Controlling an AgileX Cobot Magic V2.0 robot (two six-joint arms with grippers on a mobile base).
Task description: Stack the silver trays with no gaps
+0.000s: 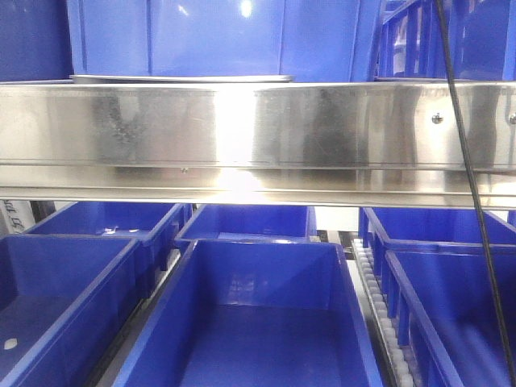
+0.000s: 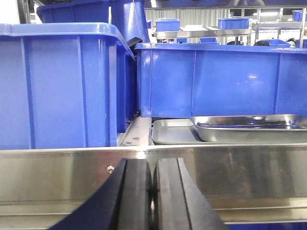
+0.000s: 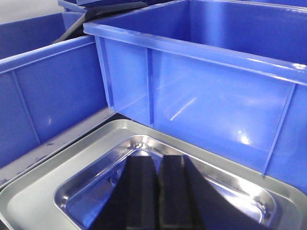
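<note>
In the left wrist view a shiny silver tray [image 2: 249,128] rests on a flatter, duller silver tray [image 2: 172,132], shifted to the right of it, on the shelf behind the steel rail. My left gripper [image 2: 151,163] is shut and empty, low in front of the rail and left of the trays. In the right wrist view my right gripper [image 3: 158,158] is shut and empty, just above a shiny tray well [image 3: 96,191] ringed by a dull grey border [image 3: 33,196]; I cannot tell whether that is one tray or two nested. A thin tray edge [image 1: 181,78] shows above the rail in the front view.
A long brushed-steel shelf rail [image 1: 258,129] crosses the front view and lies close before the left gripper [image 2: 249,167]. Blue bins [image 2: 57,86] stand behind and beside the trays, one close behind the right gripper's tray [image 3: 206,86]. Open blue bins [image 1: 258,314] fill the lower level. A black cable [image 1: 472,177] hangs at right.
</note>
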